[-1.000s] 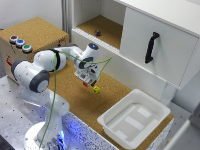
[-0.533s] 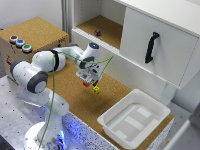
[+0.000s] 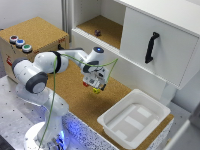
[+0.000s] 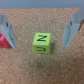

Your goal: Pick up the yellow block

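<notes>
In the wrist view the yellow block [image 4: 42, 43] sits on bare cork between the 2 spread fingers [image 4: 73, 27] of the gripper [image 4: 40, 29], with open gaps on both sides, so nothing blocks them from the block's faces. A red object [image 4: 2, 41] lies just beside 1 finger, outside the gap. In the exterior view the white tray [image 3: 152, 104] stands well apart toward the exterior view's right, and the cabinet [image 3: 150, 45] rises behind.
</notes>
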Motion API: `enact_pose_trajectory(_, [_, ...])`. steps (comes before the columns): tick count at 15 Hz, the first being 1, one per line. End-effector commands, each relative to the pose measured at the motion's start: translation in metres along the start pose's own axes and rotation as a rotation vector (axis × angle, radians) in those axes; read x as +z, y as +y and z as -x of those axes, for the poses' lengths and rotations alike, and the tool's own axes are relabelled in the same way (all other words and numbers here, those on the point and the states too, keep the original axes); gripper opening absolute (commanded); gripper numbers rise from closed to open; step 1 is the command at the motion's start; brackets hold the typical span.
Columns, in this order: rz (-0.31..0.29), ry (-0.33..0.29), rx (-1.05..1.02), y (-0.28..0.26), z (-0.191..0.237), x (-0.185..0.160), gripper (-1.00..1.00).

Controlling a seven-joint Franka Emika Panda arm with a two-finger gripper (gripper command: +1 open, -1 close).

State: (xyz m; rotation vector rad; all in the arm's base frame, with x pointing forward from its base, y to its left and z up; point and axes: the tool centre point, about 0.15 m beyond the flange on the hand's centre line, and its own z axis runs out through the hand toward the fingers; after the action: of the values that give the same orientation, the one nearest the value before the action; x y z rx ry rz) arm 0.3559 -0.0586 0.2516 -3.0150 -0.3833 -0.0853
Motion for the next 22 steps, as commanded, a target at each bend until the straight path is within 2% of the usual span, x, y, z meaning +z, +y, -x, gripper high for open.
enact_pose_trajectory(1, [-0.019,-0.053,-0.017,0.008,-0.036,0.038,1.0])
enact_pose_trajectory(9, [0.042,-0.061,0.027,-0.004,-0.039,0.048,1.0])
enact_pose_trajectory(10, [0.037,-0.065,0.03,-0.004,-0.038,0.049,-1.0])
enact_pose_trajectory(15, [0.063,-0.076,0.035,-0.008,-0.038,0.051,-1.0])
enact_pose_trajectory(22, [0.09,-0.074,0.037,-0.006,-0.025,0.038,-1.0])
